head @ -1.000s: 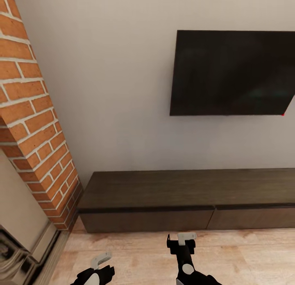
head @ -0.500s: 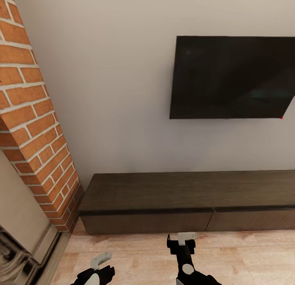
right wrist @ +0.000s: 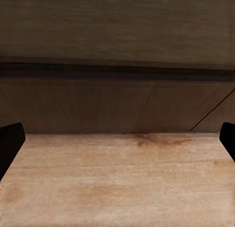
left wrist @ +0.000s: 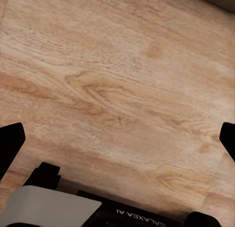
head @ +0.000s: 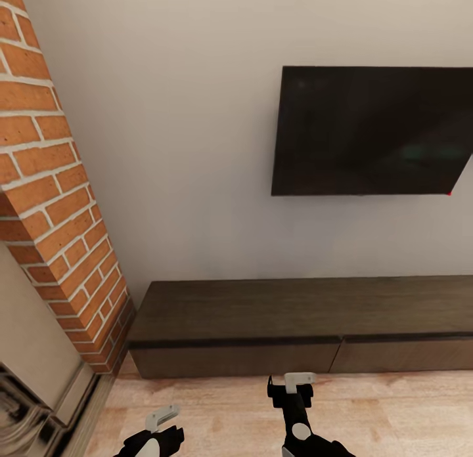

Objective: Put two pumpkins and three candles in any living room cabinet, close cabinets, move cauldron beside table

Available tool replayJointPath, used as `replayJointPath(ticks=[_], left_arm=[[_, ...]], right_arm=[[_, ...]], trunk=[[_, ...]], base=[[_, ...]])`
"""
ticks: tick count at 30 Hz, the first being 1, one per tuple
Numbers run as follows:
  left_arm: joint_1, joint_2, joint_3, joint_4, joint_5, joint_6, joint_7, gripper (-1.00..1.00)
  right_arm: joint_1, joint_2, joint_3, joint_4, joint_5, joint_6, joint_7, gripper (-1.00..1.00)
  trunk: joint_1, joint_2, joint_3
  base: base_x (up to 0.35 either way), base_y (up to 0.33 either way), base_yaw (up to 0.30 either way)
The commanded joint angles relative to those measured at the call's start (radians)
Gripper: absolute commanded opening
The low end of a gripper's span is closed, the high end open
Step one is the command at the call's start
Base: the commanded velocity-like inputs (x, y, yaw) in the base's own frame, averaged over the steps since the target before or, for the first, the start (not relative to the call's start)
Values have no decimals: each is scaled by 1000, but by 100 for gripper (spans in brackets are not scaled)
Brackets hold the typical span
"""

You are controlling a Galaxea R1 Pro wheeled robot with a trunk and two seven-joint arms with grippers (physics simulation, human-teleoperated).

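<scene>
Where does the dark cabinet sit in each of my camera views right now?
Head view: cabinet spans the lower middle, under the TV.
Left wrist view: a dark sliver, likely cabinet, at one corner.
Right wrist view: its drawer fronts straight ahead.
Shared landmark: the wood floor.

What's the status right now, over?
Left gripper open, empty. Right gripper open, facing the cabinet. Drawer fronts closed. Nothing in the way.
</scene>
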Motion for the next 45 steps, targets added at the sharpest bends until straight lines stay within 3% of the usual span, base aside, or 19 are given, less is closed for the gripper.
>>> replayJointPath(ticks=[1, 8, 18, 45], left_arm=[[-1, 1, -5, -2, 6, 1, 8, 100], [-1, 1, -5, -2, 6, -2, 8, 100], [0, 4, -2, 0, 9, -61, 11, 100], [0, 4, -2, 3, 9, -65, 11, 100]], right_arm=[[-1, 0, 8, 0, -9, -5, -5, 100], [-2, 0, 9, 0, -9, -5, -5, 100], [-1, -3, 10, 0, -9, -6, -5, 100], [-1, -1, 10, -2, -9, -5, -3, 100]], trunk=[[-4, 7, 2], [-31, 56, 24], [-69, 126, 55], [-173, 315, 140]], base=[[0, 0, 0], [0, 0, 0], [0, 0, 0], [-64, 0, 0]])
